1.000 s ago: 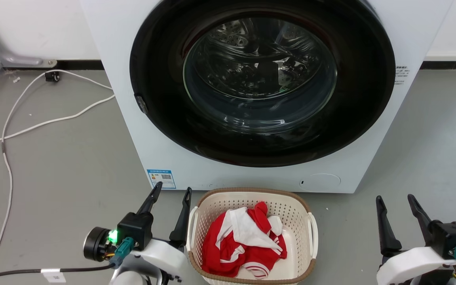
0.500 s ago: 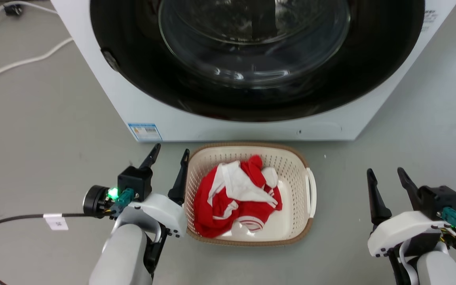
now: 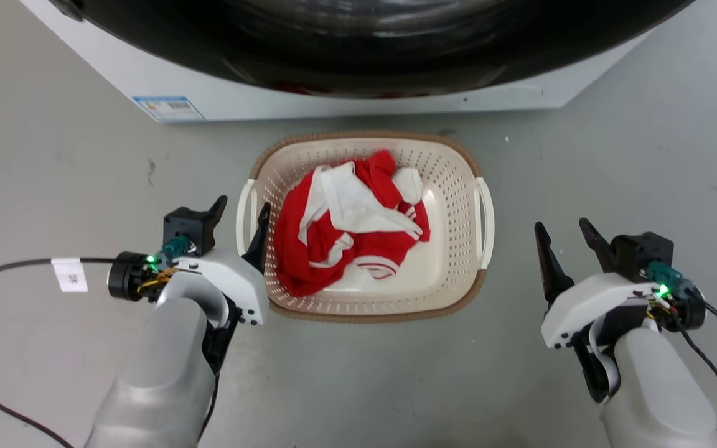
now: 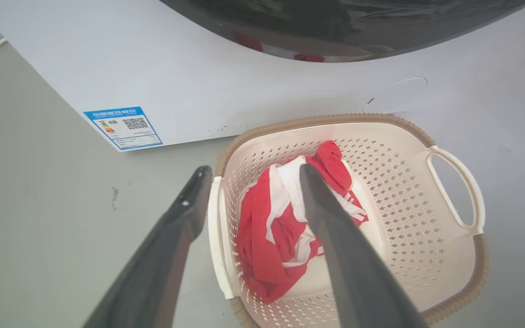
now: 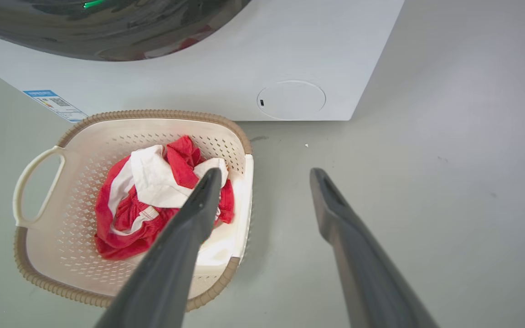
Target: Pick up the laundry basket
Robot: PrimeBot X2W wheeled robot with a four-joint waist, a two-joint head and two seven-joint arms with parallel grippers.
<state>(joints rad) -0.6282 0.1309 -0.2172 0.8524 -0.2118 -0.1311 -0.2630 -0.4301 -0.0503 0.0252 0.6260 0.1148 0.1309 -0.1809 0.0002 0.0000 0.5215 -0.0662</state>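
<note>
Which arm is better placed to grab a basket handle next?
Left. The left gripper is open, its fingers either side of the left handle of the laundry basket. The right gripper, also open, stands over the floor, apart from the right handle.

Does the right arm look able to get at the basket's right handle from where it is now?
Probably yes. The right end effector is open, beside the basket but apart from its right handle, with bare floor between and nothing in the way.
</note>
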